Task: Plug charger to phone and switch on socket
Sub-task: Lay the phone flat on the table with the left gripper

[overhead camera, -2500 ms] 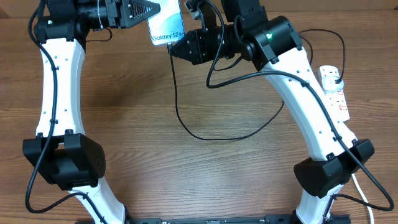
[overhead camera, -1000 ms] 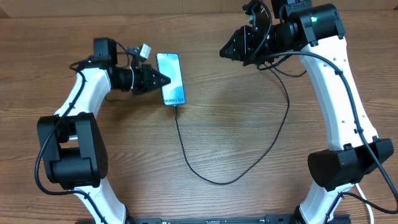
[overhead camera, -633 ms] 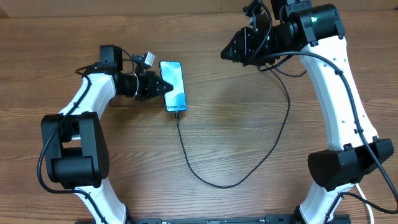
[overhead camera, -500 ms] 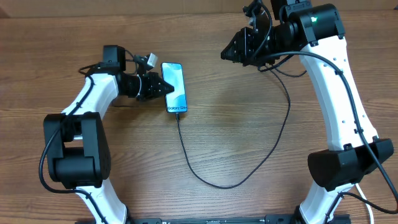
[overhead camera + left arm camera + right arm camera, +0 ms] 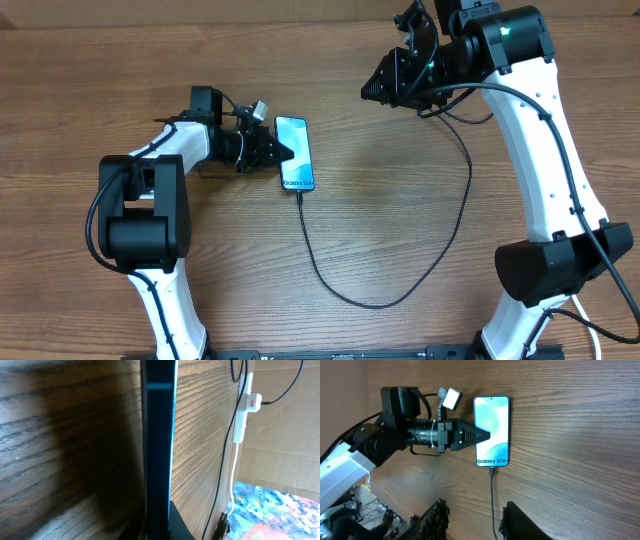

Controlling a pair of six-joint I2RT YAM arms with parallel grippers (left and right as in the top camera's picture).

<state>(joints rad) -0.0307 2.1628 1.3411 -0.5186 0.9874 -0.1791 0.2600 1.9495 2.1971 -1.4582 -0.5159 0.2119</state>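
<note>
Here the left gripper (image 5: 282,152) is pinched shut on the left edge of the phone (image 5: 296,152), which is held screen-up just above the table (image 5: 220,290) with the charger (image 5: 380,303) plugged into its bottom end, while the right gripper (image 5: 367,92) hangs well apart from it, fingers parted.

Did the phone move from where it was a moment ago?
Yes. In the overhead view the phone has moved to the right and farther from the table's far edge, with the left tool gripping its side.
</note>
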